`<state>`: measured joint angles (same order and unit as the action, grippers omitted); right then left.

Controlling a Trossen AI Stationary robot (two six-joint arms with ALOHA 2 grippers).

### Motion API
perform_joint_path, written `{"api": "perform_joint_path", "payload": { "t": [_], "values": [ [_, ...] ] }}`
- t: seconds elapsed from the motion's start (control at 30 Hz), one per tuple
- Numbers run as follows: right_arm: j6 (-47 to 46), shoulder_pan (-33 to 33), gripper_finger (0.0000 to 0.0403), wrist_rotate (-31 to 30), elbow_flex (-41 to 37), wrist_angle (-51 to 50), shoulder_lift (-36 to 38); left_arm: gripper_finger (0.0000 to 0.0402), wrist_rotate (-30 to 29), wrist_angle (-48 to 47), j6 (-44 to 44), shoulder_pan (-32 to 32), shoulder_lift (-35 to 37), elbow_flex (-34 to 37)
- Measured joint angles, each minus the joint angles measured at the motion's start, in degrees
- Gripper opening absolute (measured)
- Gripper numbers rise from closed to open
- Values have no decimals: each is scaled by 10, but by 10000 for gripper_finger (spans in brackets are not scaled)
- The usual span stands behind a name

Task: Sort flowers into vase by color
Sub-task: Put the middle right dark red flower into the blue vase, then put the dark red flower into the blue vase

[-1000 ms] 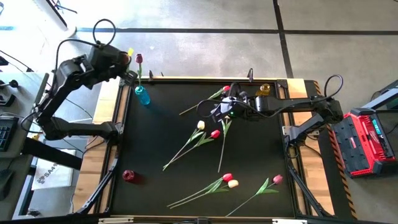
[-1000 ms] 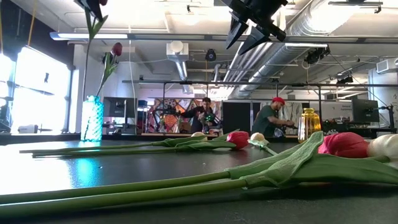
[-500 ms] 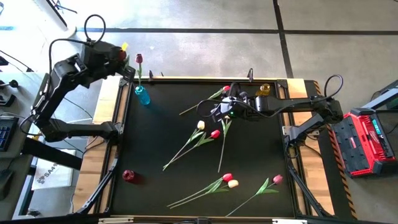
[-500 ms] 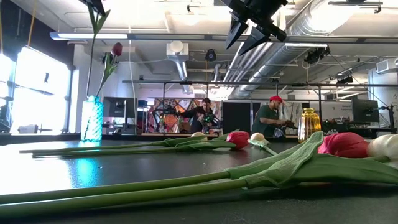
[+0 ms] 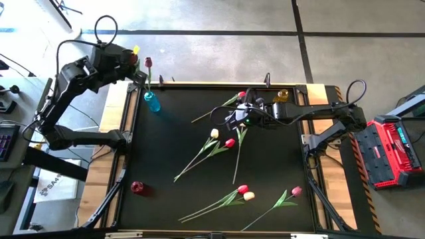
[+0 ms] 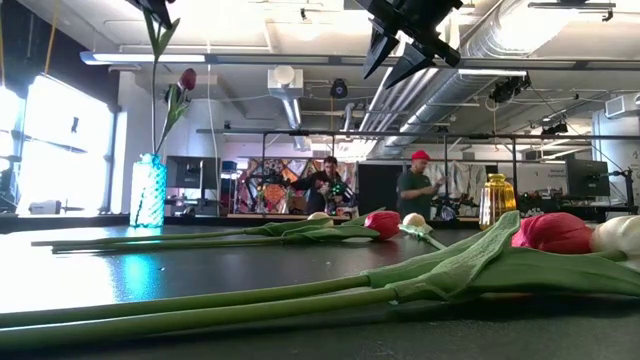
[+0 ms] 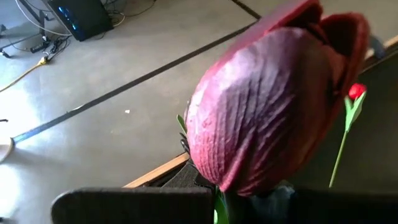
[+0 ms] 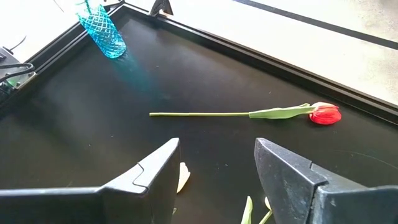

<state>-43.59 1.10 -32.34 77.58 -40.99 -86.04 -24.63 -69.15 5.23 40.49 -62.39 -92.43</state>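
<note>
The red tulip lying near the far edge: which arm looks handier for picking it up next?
Probably the right. Its open pincer hovers close to that red tulip, while the left pincer is beside the blue vase, apparently busy with a dark tulip.

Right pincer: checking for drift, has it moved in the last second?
No. The right pincer hangs open above the same cream tulip as before.

My two arms are dark, jointed and boxy, each trailing a looped black cable near the table point(image 5: 129, 103). The left gripper point(image 5: 137, 74) carries a small yellow tag. The right gripper point(image 8: 214, 165) has broad, dark, wedge-shaped fingers point(image 8: 283, 174).
</note>
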Motion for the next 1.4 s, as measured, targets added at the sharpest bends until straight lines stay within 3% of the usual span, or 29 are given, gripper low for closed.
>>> {"api": "perform_joint_path", "payload": {
  "t": [0.43,0.73,0.93,1.17,1.4],
  "values": [
    [-15,0,197,10,0,1,0,18,15,0,54,39,-17,86],
    [-16,0,197,24,0,1,0,142,14,2,69,70,-14,95],
    [-42,0,197,40,0,-11,0,204,20,-2,52,71,1,41],
    [-145,0,197,83,-25,-119,0,204,57,0,51,49,32,-49],
    [-255,-11,197,179,-109,-123,-1,198,143,-1,68,-17,43,-34]
  ]
}}
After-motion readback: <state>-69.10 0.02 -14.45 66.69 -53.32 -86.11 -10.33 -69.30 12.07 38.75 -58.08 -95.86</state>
